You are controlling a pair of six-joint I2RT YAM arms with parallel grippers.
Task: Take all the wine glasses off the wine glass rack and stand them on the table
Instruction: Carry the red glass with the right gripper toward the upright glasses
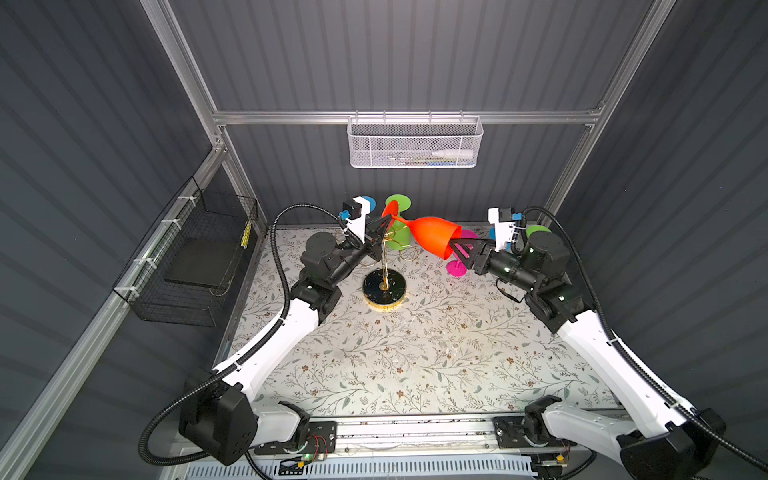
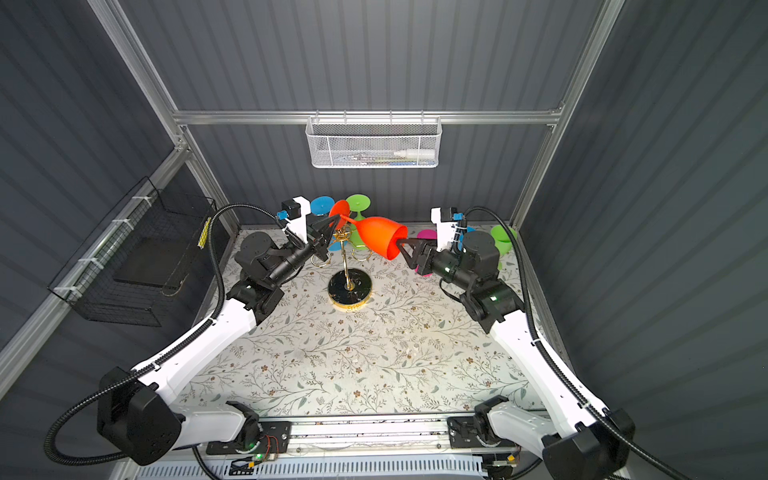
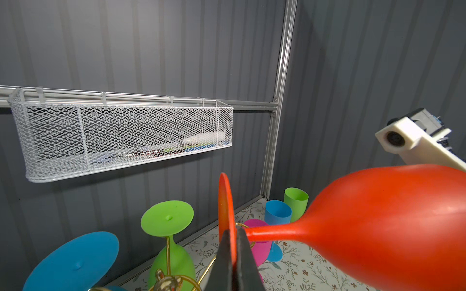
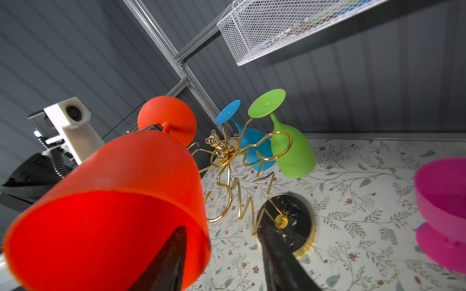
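Left claw [image 3: 234,241] is clamping the foot, right claw [image 4: 223,234] is straddling the bowl rim, half-wide; above the wine glass rack [image 1: 384,289], upper centre of frame, the orange wine glass [image 1: 434,241] is lying sideways, probably needing gentle closing before lifting

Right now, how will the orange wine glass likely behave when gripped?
The orange wine glass looks matte and opaque, probably plastic or silicone: light, not brittle. Its thin rim may flex under the right gripper. Laid down, the round bowl would likely roll.

orange wine glass [image 1: 436,239] tilted sideways — gold rack [image 1: 376,286] upright.
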